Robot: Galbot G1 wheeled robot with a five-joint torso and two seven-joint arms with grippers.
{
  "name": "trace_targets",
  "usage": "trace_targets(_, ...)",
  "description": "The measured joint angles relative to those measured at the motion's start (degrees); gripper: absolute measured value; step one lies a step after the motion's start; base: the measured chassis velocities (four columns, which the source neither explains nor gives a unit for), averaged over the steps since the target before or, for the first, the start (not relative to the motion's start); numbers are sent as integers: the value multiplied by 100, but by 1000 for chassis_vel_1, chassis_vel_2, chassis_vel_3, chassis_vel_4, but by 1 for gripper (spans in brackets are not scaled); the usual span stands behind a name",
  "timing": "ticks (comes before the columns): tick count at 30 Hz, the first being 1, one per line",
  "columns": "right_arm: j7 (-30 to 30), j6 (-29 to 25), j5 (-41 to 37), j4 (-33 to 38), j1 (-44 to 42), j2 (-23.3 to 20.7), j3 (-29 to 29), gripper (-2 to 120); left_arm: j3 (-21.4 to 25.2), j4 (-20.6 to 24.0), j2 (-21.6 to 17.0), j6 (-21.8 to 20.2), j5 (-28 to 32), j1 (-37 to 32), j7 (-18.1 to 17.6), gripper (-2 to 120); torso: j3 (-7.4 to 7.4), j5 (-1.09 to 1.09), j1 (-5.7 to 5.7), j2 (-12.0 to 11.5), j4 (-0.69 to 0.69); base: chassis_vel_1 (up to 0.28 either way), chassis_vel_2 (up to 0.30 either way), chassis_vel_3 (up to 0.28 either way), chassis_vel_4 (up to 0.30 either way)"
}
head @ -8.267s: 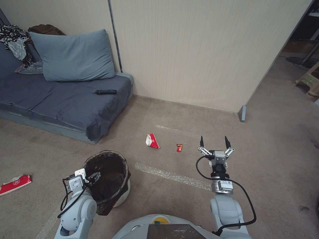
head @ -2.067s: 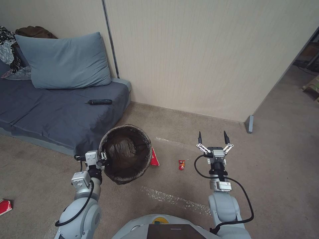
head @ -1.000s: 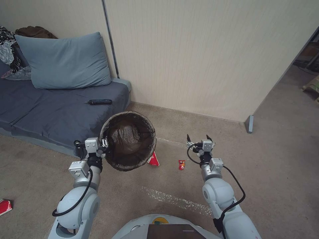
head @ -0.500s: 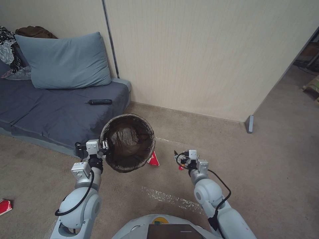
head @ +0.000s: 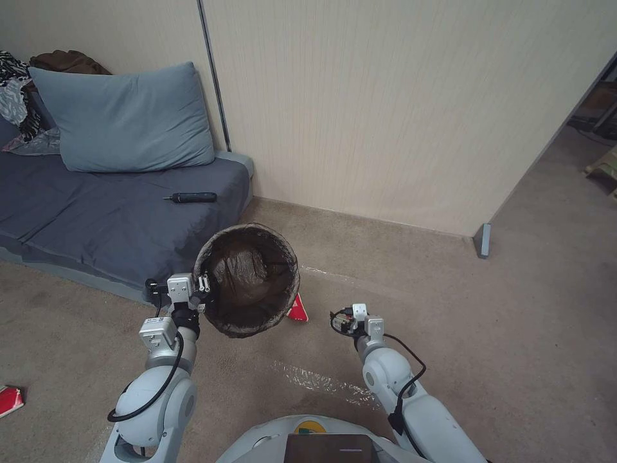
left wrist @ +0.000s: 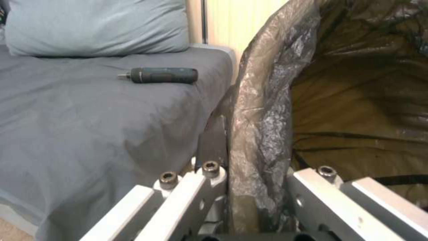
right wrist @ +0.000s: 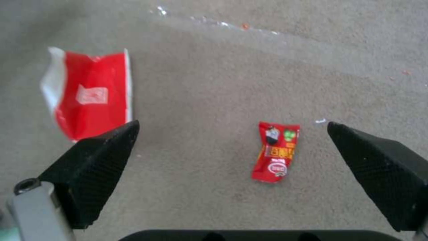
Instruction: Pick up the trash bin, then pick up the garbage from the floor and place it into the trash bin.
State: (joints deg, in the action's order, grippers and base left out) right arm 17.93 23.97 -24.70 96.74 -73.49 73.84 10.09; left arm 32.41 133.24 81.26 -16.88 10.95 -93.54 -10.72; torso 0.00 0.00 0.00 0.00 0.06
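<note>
My left gripper [head: 203,283] is shut on the rim of the trash bin [head: 247,280] and holds it off the floor, tilted, with its dark bag lining facing me. In the left wrist view the bagged rim [left wrist: 260,127] sits between the fingers. My right gripper [head: 342,323] points down at the carpet, open. In the right wrist view a small red packet [right wrist: 276,152] of garbage lies on the carpet between the spread fingertips [right wrist: 118,140]. A larger red-white wrapper [right wrist: 89,95] lies beside it, partly behind the bin [head: 297,310].
A grey-blue sofa bed [head: 96,225] with a pillow [head: 122,122] and a dark tool [head: 190,197] stands at the left. The beige wall [head: 385,116] runs behind. Another red wrapper [head: 9,399] lies at the far left floor edge. A tape strip [head: 321,383] crosses the carpet.
The view shifted closer to the wall and litter. The bin rose off the floor in my left gripper. My right arm folded in and lowered its gripper over the small red packet.
</note>
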Motion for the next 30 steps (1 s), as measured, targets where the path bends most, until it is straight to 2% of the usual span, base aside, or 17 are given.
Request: trace_targets(30, -220, -481, 435, -1343, 566, 230, 42, 100, -16, 28, 50, 70, -91, -151, -21, 3, 0, 0, 0, 0, 0, 0, 0, 0, 0)
